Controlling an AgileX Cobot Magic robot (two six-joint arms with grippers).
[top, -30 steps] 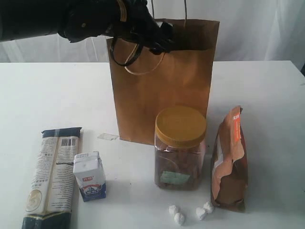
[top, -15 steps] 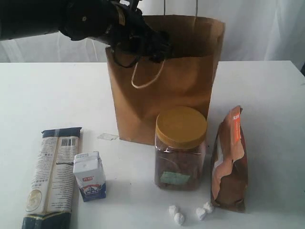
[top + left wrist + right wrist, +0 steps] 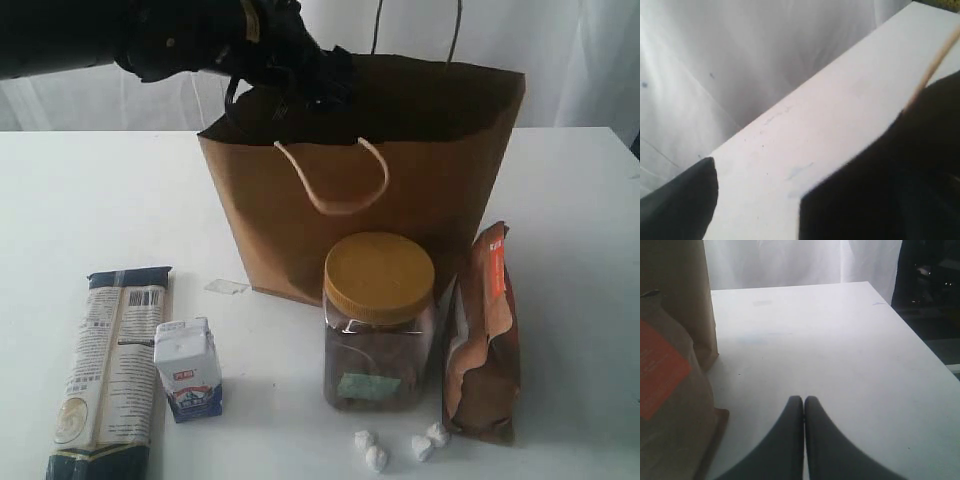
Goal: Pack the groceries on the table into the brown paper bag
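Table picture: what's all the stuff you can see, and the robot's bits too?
table: one, white, under everything
paper bag: one, brown, standing at the back
jar: one, clear with yellow lid, before the bag
pouch: one, brown-orange, right of the jar
wrapped pieces: four, white, front of jar and pouch
carton: one, white, left of jar
pasta packet: one, dark blue, lying left of carton
clear scrap: one, see-through, by bag's left corner
left gripper: one, black, open at bag's rim
right gripper: one, black, shut beside pouch
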